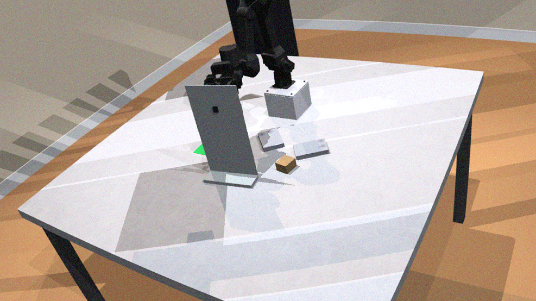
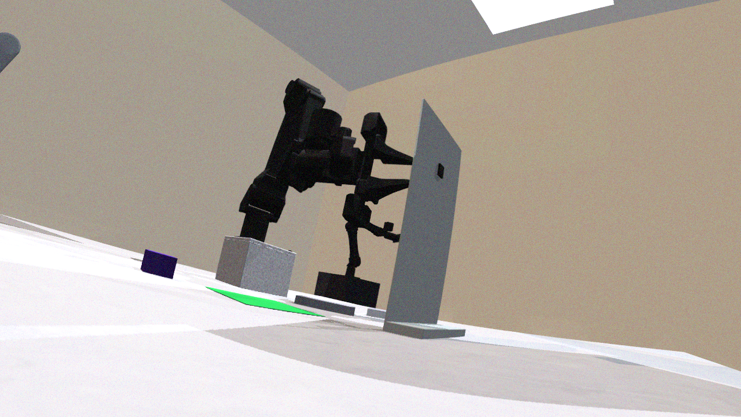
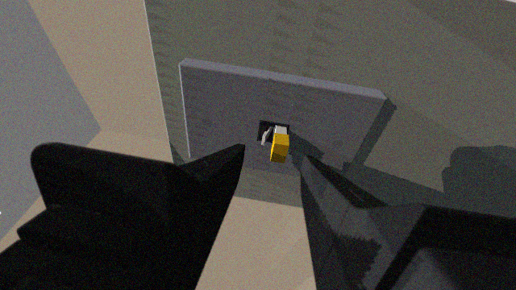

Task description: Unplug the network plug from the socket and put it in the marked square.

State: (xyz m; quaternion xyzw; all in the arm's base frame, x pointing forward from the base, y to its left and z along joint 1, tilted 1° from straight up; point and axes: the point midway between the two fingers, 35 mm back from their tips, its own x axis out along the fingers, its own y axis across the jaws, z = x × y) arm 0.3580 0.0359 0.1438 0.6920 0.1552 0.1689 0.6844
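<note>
The upright grey panel [image 1: 227, 131] [image 2: 427, 233] [image 3: 242, 28] bears a raised plate [image 3: 226, 101] with a dark socket [image 3: 262, 124]. The plug [image 3: 279, 148], with a yellow body and a white front part, sits in the socket. Its thin whitish tab [image 3: 266, 136] slants out on the left side in the wrist view. My gripper [image 2: 410, 171] [image 3: 272, 157] is partly open and empty, its fingers one above the other and pointing at the panel. In the wrist view the plug appears between and just beyond the fingertips. The top view has the fingertips hidden behind the panel. The marked green square [image 1: 199, 150] [image 2: 259, 302] is bare where visible.
Two flat grey slabs [image 1: 270, 139] [image 1: 311, 149] and a tan block [image 1: 285, 164] lie beside the panel. A dark purple block [image 2: 158, 263] lies beyond the green square. The panel's foot [image 1: 230, 179] [image 2: 424, 330] juts out. A second, black arm [image 2: 354, 243] stands in the background.
</note>
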